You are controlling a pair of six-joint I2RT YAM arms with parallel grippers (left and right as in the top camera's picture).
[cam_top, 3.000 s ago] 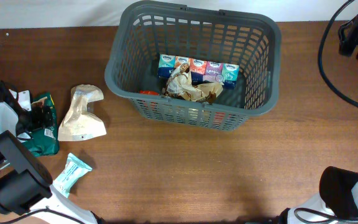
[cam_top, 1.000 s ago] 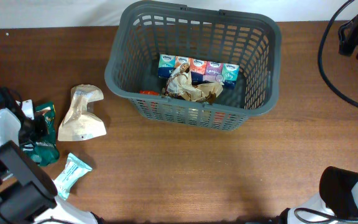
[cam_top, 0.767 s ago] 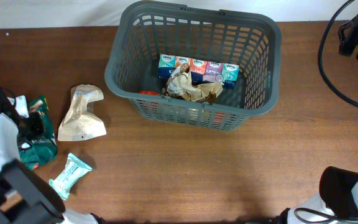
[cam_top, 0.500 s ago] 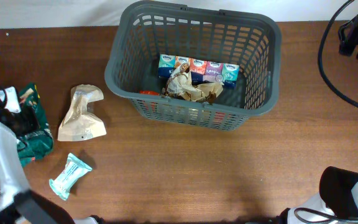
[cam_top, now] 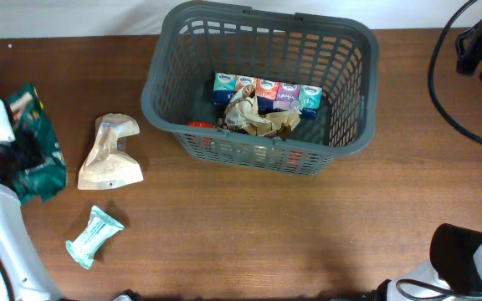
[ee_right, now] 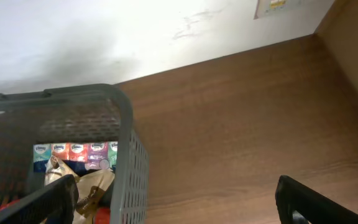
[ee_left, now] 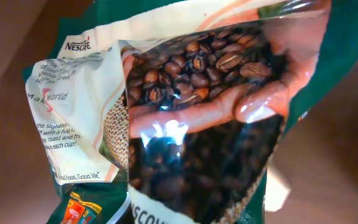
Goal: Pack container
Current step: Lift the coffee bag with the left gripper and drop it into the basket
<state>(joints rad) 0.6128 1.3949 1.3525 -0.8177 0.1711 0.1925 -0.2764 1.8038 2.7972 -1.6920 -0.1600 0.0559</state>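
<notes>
Left hand (cam_top: pixel 2 156) clamps coffee bag (cam_top: pixel 42 144) over brown wooden table (cam_top: pixel 249 226); right hand (ee_right: pixel 179 203) apart, facing white wall (ee_right: pixel 104 37)

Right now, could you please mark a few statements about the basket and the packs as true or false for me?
The green coffee bag lies in the container. False: it is outside, far to the container's left.
A row of small tissue packs sits in the container. True.
The right pincer is open and empty. True.
The beige paper bag is in the container. False: it lies on the table, left of the container.
</notes>
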